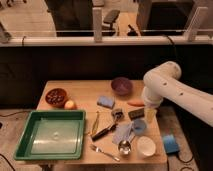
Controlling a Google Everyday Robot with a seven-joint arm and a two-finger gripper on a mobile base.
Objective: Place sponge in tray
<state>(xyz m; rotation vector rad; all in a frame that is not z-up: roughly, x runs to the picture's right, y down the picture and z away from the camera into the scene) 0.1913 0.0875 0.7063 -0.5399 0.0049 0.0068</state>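
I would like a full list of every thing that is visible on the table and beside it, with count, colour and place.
table: 1, wooden, centre
tray: 1, green, front left
sponge: 1, blue, middle, right of the fruit
brown bowl: 1, back left, dark contents
fruit: 1, orange, beside the brown bowl
purple bowl: 1, back, right of centre
white cup: 1, front right
cup: 1, metal, left of the white cup
fork: 1, metal, front edge
blue block: 1, right of the table
arm: 1, white, right side
gripper: 1, high over the table's right side
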